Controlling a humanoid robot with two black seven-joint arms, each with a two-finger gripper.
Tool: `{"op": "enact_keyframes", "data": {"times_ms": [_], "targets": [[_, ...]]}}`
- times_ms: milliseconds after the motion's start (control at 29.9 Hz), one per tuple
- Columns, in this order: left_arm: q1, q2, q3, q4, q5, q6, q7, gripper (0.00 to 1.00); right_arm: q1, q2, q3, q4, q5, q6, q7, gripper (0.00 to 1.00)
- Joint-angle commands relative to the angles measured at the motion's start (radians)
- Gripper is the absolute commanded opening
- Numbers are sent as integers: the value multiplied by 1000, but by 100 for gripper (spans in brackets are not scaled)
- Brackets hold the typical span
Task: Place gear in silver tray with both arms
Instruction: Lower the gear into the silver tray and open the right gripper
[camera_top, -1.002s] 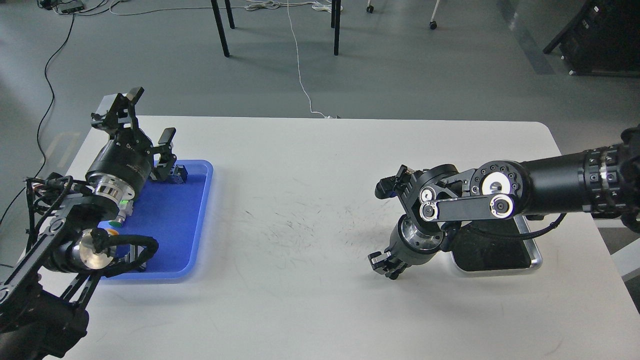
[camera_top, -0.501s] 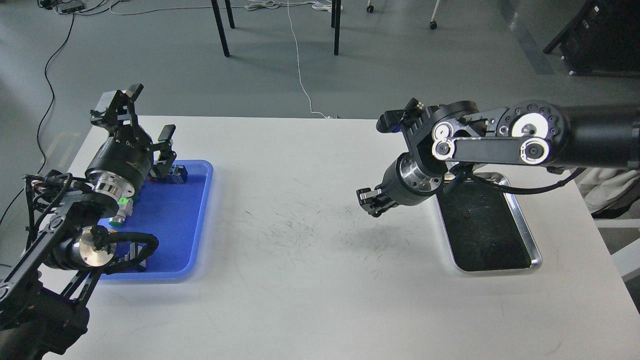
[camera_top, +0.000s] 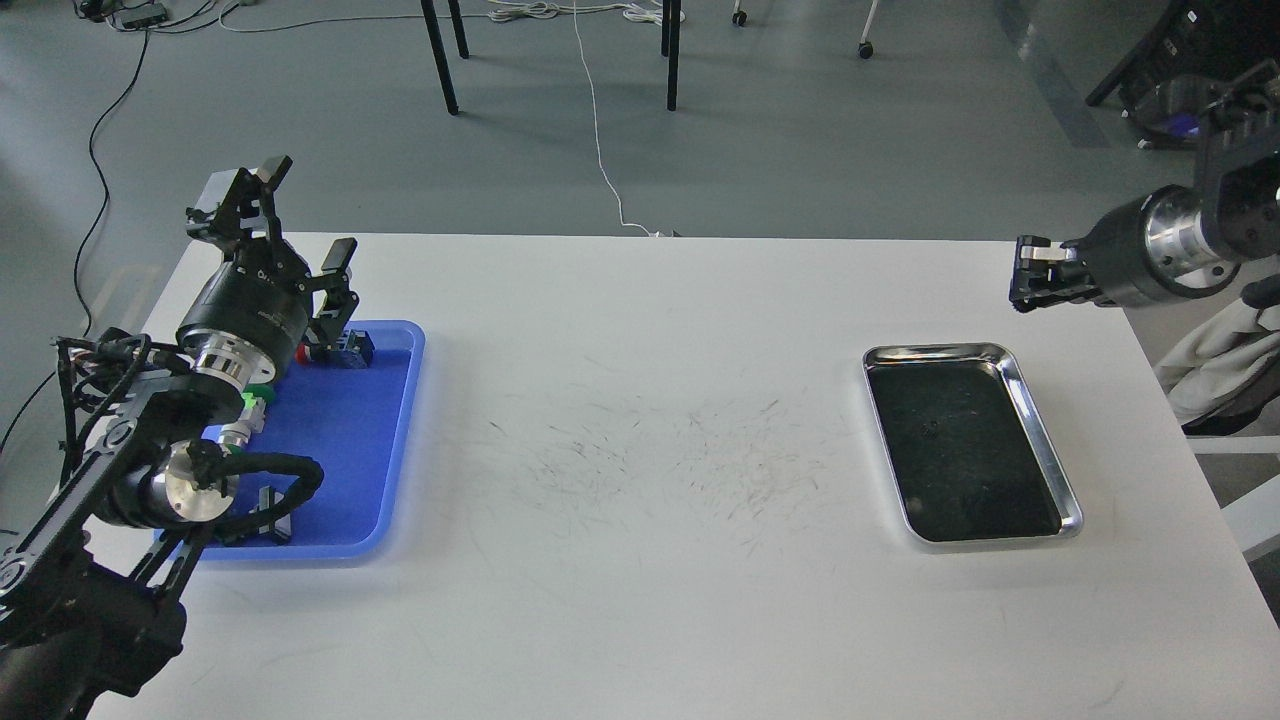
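The silver tray (camera_top: 1043, 425) lies on the right of the white table, its dark bottom bare except for a tiny dark speck (camera_top: 929, 430) too small to name. I cannot pick out a gear with certainty. My left gripper (camera_top: 303, 218) is open and empty, held above the far end of the blue tray (camera_top: 350, 450). My right gripper (camera_top: 1028, 273) hangs over the table's far right edge, beyond the silver tray and apart from it. It is small and seen side-on, so its fingers cannot be told apart.
The blue tray holds small parts: a dark block (camera_top: 352, 349), a red bit (camera_top: 303, 352), a green bit (camera_top: 256, 399) and a black piece (camera_top: 268, 503). My left arm covers much of it. A pale cloth (camera_top: 1215, 360) hangs off the right edge.
My right arm swung up and away to the right, from the table's middle to its far right edge, uncovering the silver tray. My left arm barely moved.
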Motion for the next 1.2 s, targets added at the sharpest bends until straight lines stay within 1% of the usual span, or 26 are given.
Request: {"op": "enact_keyframes", "data": {"times_ms": [0, 200, 468, 735, 1102, 1169], "targets": [[-13, 4, 6, 2, 0, 0, 6, 98, -102, -2, 33, 21, -15, 0, 0, 1], [-13, 4, 9, 2, 0, 14, 6, 98, -216, -3, 41, 41, -100, 0, 0, 1], [-40, 9, 11, 5, 1, 16, 8, 98, -273, -9, 48, 39, -113, 0, 0, 2], [-40, 9, 11, 9, 1, 16, 8, 98, -334, 32, 97, 26, -120, 0, 0, 8], [-42, 10, 11, 9, 1, 16, 8, 98, -371, 98, 137, -37, -120, 0, 0, 9], [-42, 10, 11, 9, 1, 16, 6, 98, -379, 103, 147, -49, -120, 0, 0, 12]]}}
